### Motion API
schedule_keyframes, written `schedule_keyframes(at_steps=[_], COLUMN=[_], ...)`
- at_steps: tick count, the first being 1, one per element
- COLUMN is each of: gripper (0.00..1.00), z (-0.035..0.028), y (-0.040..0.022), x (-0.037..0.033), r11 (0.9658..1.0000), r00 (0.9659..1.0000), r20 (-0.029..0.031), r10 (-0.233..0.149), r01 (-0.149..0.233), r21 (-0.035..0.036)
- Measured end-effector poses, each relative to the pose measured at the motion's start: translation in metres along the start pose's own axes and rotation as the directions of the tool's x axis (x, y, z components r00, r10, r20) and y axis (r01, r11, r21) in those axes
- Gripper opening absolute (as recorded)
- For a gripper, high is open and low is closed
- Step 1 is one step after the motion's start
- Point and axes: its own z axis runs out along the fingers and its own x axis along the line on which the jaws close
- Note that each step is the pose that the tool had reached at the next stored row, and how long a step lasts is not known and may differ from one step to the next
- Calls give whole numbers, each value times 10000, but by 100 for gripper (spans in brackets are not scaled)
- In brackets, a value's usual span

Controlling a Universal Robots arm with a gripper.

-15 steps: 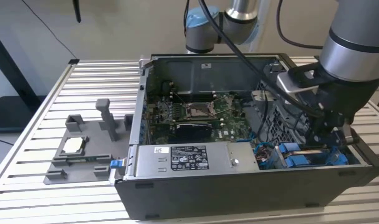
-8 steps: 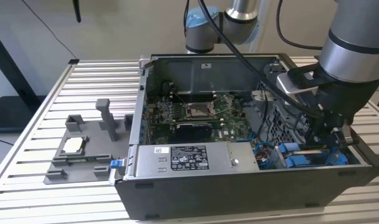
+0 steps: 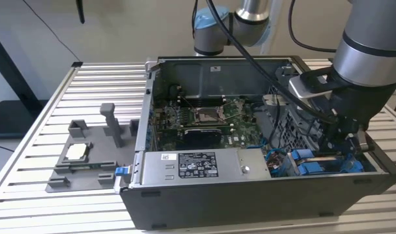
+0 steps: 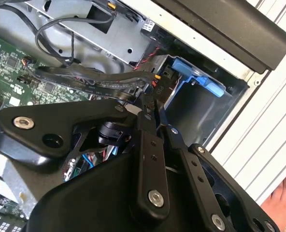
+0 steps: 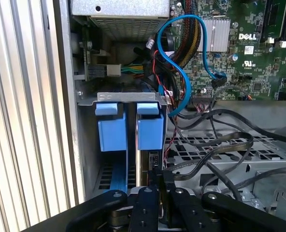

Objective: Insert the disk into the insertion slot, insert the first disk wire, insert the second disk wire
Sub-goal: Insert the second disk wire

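The disk [image 5: 150,131], in its blue carrier, sits on edge in the insertion slot [image 5: 128,97] of the grey drive cage, beside a second blue carrier [image 5: 111,133]. In the exterior view the blue carriers [image 3: 315,167] lie low in the case's corner at that view's right, with my gripper [image 3: 344,146] reaching down onto them. In both wrist views my gripper [image 4: 151,101] is shut on the black connector end of a flat black disk wire [image 4: 94,83], held against the disk's end. The connector [image 5: 156,173] shows between my fingertips [image 5: 148,186].
A blue cable [image 5: 184,72] loops over the motherboard's edge, and black wires [image 5: 215,150] loop over the perforated panel. The motherboard [image 3: 211,117] and the grey labelled power-supply box [image 3: 191,165] fill the case. A grey fixture [image 3: 87,156] stands on the slatted table. A hand [image 4: 283,203] rests outside the case.
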Motion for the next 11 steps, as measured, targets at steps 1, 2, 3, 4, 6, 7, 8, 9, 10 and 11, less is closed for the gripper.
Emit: schedule_keyframes(at_steps=[1,2,3,4,6,7,8,9,10,11], gripper=[16,16,16,16,16,16,18,18,24,24], z=[0,0,0,0,0,2,4,7,7,5], y=[0,0,0,0,0,0,0,1,0,1], x=[0,0,0,0,0,0,0,0,0,0], r11=[10000,10000,10000,10000,10000,10000,10000,10000,10000,10000], r00=[10000,10000,10000,10000,10000,10000,10000,10000,10000,10000], r20=[0,0,0,0,-1,2,9,13,11,8], r10=[0,0,0,0,0,0,1,2,1,1], r01=[0,0,0,0,0,0,-1,-2,-1,-1], r21=[0,0,0,0,0,1,1,2,1,0])
